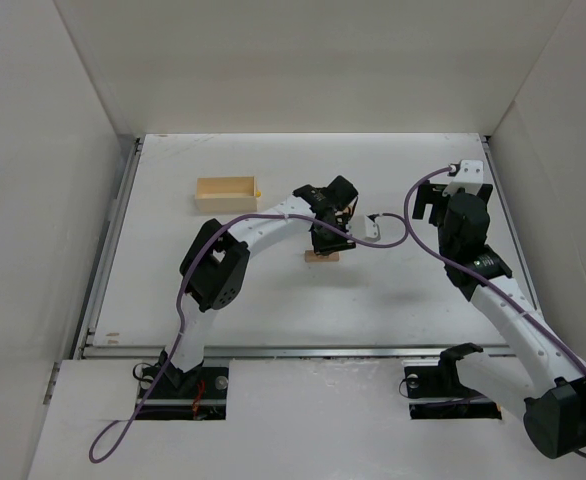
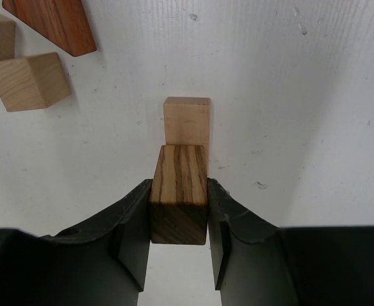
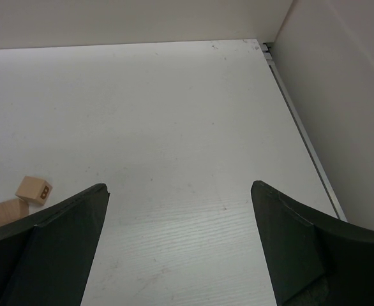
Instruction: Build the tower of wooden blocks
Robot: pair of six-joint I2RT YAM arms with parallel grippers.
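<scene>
Gripping a striped brown block [image 2: 179, 169] by its two sides, the left gripper [image 2: 178, 197] is holding its jaws partly closed around the wood. The block is showing dark and light grain running along its length, with a darker end face turned toward the wrist camera. Just beyond it a pale tan block [image 2: 187, 120] is lying on the white table [image 2: 289, 95], in line with the striped one. Whether the two are touching, or the striped one is hanging above it, I cannot tell. This is the wood block tower [image 1: 322, 256], sitting near the middle of the table under the left gripper and showing from above only as a small tan patch. A reddish-brown piece [image 2: 50, 22] and two loose pale blocks [image 2: 27, 81] are lying apart from it. The right gripper [image 3: 179, 186] is hanging over bare table with its jaws spread wide, holding nothing, and two small tan cubes [image 3: 34, 189] are showing at the lower left of its view. A pale yellow box [image 1: 226, 193] is sitting toward the far left, well apart.
</scene>
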